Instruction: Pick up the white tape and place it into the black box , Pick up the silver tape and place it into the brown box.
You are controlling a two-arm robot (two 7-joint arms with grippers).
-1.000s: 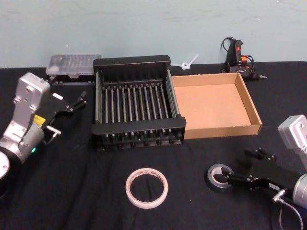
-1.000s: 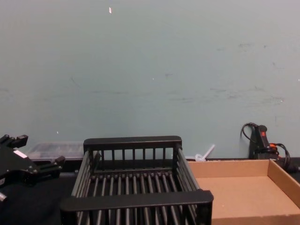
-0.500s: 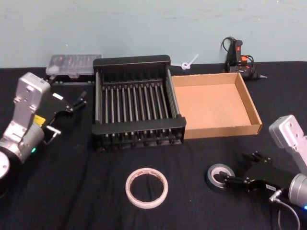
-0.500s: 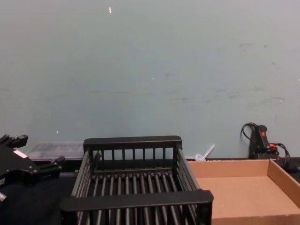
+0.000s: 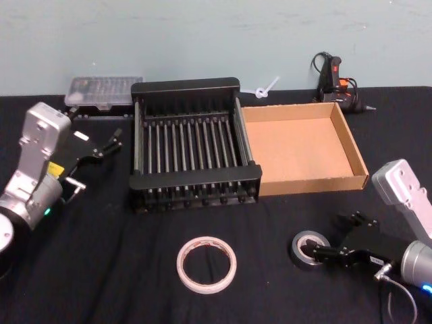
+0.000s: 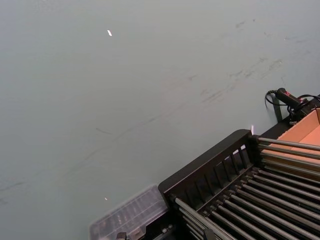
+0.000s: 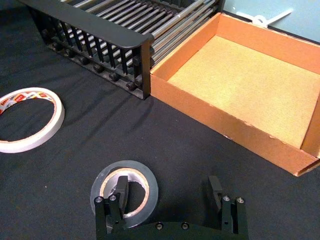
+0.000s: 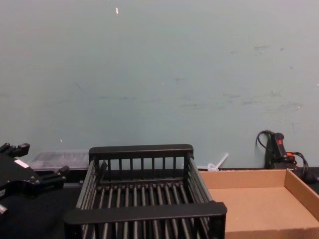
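Bare black table (image 5: 101, 270) across lower frame, broken by white tape (image 5: 206, 264) and silver tape (image 5: 310, 248). Black box (image 5: 194, 183) and brown box (image 5: 314, 182) wall off centre; both open-topped.

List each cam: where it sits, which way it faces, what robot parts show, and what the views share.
Head: high, looking down; both arms, left gripper, right gripper at the silver tape.
Chest: low, facing the wall; left gripper at lower left.
Left wrist: aimed up at the wall over the black box.
Right wrist: looking forward and down at the table; open fingers.
All four share the black box and brown box.
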